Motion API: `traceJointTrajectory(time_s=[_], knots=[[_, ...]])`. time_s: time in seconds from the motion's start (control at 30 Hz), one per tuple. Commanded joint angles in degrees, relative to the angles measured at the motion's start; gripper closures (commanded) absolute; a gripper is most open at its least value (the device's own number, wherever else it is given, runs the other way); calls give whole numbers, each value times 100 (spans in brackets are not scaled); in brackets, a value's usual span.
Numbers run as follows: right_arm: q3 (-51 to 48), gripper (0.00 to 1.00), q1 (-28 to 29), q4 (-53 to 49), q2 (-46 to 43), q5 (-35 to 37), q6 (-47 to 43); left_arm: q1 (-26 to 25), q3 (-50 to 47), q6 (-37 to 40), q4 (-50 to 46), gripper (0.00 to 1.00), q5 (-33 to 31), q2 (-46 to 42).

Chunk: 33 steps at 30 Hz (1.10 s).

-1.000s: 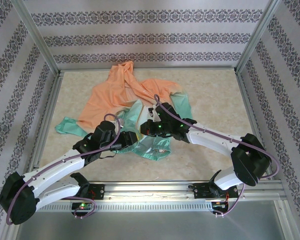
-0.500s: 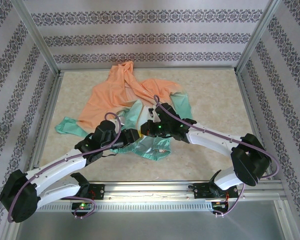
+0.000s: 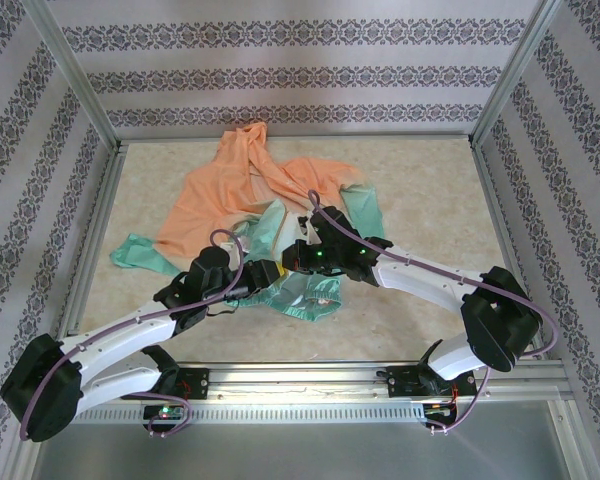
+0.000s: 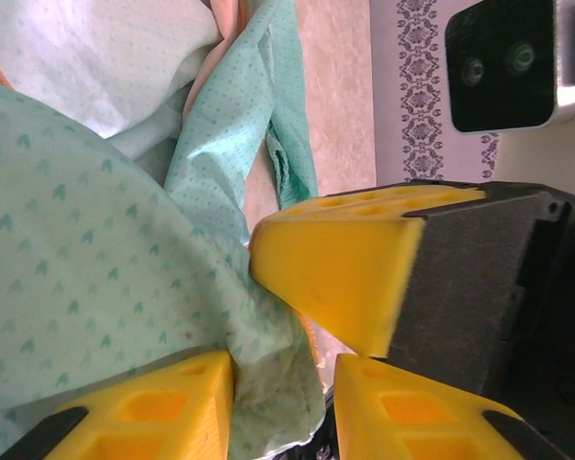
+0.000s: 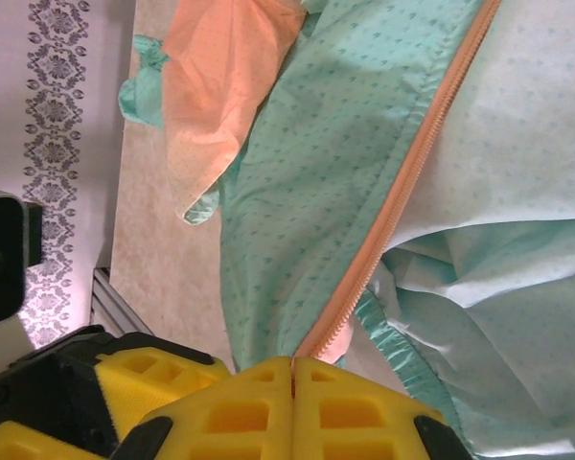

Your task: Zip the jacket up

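- Moved since the earlier top view: left arm (image 3: 130,328), forearm now a little lower toward the near edge, wrist carried slightly toward the near hem of the jacket (image 3: 220,195). Right arm (image 3: 430,280) unchanged in place.
- Jacket, position: crumpled on the table (image 3: 430,190), left of centre. Orange hood (image 3: 248,145) toward the far wall, mint hem (image 3: 310,297) nearest the arm bases, one mint cuff (image 3: 135,255) trailing out to the left. Front open, not yet zipped.
- Zipper (image 5: 383,230): orange tape along the edge of a mint front panel, its lower end leading straight into the tips of the right gripper (image 5: 292,372).
- Right gripper, state: fingers pressed together, clamped on the jacket at the bottom end of the zipper. Judged purpose: an anchor, keeping that end steady and the tape taut.
- Left gripper (image 4: 280,388), state: fingers apart, a fold of mint hem fabric hanging between them, just beside the right gripper. Judged purpose: placed to take the opposite front edge or the slider. No slider can be made out.
- Containers: none to list. The table within its metal frame (image 3: 300,372) bears the jacket and nothing more.
- Stage, as judged: early, with the hem ends being gathered and the teeth not yet joined.
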Motion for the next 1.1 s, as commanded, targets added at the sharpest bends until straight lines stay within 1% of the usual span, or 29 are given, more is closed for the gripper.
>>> traceJointTrajectory(time_s=[0.0,0.47,0.6,0.73,0.8,0.97,1.07], knots=[[38,100,75,315,35,-279,136,-63,-118,-110,281,68,-52,59],[-101,100,44,554,153,-382,418,-56,-390,-277,484,68,-321,-177],[-146,100,32,602,162,-400,489,-54,-486,-305,547,66,-411,-275],[-214,100,16,724,178,-437,600,-54,-613,-386,852,59,-405,-275],[-258,100,18,814,194,-470,669,-54,-644,-418,1027,58,-376,-225],[-322,100,5,1003,255,-549,812,-54,-710,-509,1562,57,-300,-9],[-338,100,-4,1042,276,-567,846,-54,-759,-567,1912,59,-301,61]])
